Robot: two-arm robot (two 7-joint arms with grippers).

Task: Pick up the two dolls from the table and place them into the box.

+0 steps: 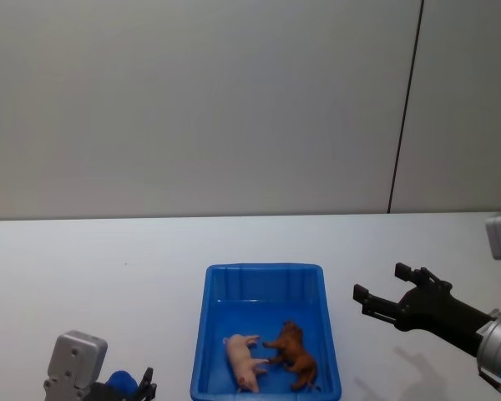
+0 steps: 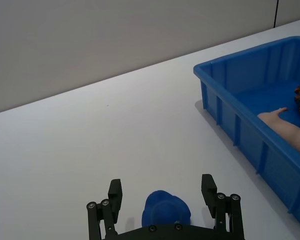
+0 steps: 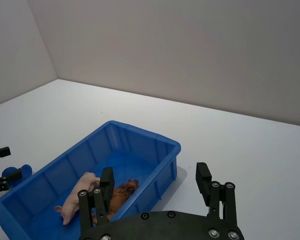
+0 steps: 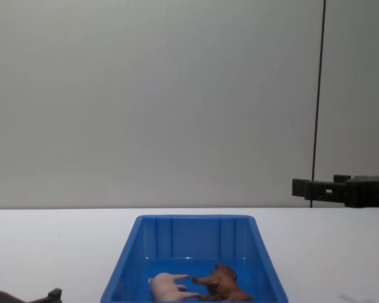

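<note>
Blue box [image 1: 265, 276] sits centre on the white surface [image 1: 92, 267], long axis running away from the robot. Both dolls are inside, at the near end: pink pig [image 1: 243, 359] on its side to the left, brown lion [image 1: 294, 355] just beside it on the right, legs touching (both lying down, not standing). Far half of the box floor is bare.

Right hand [image 1: 386, 290] hovers above the surface to the right of the box, clear of the rim, fingers spread wide, holding nothing. In the right wrist view the left finger partly covers the box with pig and lion in it, farther off.

Left hand [image 2: 163, 191] is low at the near left, well apart from the box, fingers wide, nothing gripped.

Plain grey wall [image 1: 192, 100] behind.
</note>
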